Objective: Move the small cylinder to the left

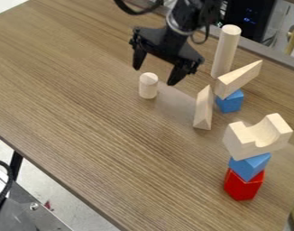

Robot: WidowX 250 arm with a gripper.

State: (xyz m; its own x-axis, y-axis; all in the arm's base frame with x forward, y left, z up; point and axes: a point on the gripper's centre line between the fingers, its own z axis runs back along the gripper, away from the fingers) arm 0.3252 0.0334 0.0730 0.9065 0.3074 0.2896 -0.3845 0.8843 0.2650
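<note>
The small wooden cylinder [148, 85] is standing upright on the wood-grain table [83, 140], a little above the middle of the view and left of the other blocks. The black gripper [158, 70] is hanging just beside it, on its far side, with its two fingers spread wide apart and gripping nothing. One finger is pointing down to the upper left of the small wooden cylinder, the other to its upper right. The arm [184, 20] is coming in from the top edge, and a black cable is looping beside it on either side.

To the right of the small wooden cylinder, a pale triangular prism [204, 110] is standing on the table, its narrow end pointing up. Beyond it, a pale wooden wedge [238, 80] is lying at a slant on top of a blue block [230, 102]. Behind these, a tall wooden cylinder [226, 52] is standing upright near the table's far edge.

Toward the lower right, a stack is rising: a red block [243, 186] is sitting at the bottom, a second blue block [250, 166] is resting on it, and a pale block with a curved hollow [254, 140] is balancing on top, its hollow facing up. At the lower left, beyond the table's near edge, a black cord [6, 180] is curving over a grey metal surface [35, 216].
</note>
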